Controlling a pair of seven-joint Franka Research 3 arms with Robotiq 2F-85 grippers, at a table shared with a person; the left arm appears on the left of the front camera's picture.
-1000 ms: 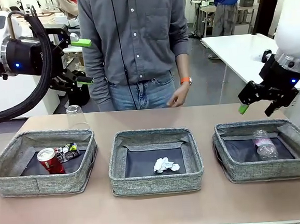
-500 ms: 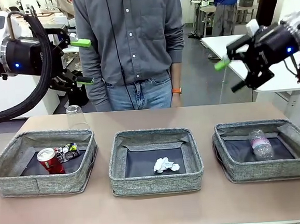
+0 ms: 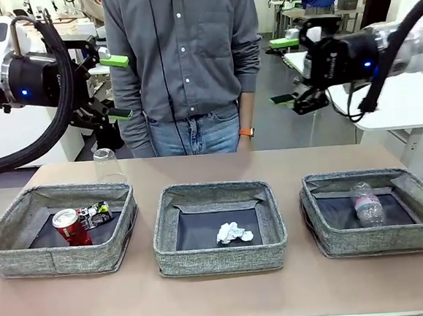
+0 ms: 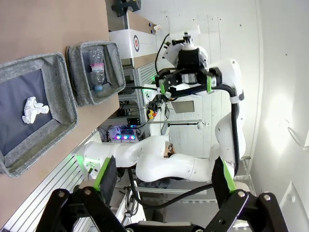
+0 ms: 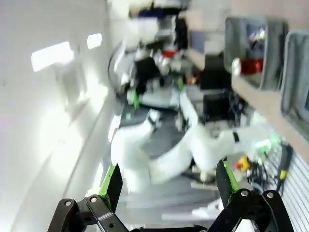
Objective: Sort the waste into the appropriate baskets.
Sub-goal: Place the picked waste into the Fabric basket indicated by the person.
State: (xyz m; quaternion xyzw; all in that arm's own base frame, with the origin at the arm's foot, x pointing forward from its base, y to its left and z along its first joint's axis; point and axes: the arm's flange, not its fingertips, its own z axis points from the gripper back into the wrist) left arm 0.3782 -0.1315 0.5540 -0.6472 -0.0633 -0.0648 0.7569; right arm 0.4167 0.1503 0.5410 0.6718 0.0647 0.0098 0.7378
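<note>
Waste has largely been placed in the 3 shallow grey woven-fabric baskets set in a row on the tan table [image 3: 222,296]. In the left basket [image 3: 13,250] a red drink can [image 3: 70,227] stands tilted beside a crushed dark printed can [image 3: 95,213]. A crumpled white paper ball [image 3: 233,234] lies on the dark bottom of the middle basket [image 3: 221,258], and a clear plastic bottle [image 3: 368,204] lies on its side in the right basket [image 3: 328,240]. 1 item is judged to be left: a clear plastic cup [image 3: 105,164], seen upside down on the table just behind the left basket's far wall, outside every basket. Which basket it belongs in cannot be read from the scene, though the bottle's basket seems likely.

Both arms are held high above the table, well clear of the baskets. The left gripper [image 3: 118,87] is turned sideways toward the middle, its green-padded jaws spread wide and empty. The right gripper [image 3: 284,70] is likewise turned sideways, facing the left one, jaws spread wide with nothing between them. A person in a grey shirt [image 3: 185,50] stands at the far side, arms down.
</note>
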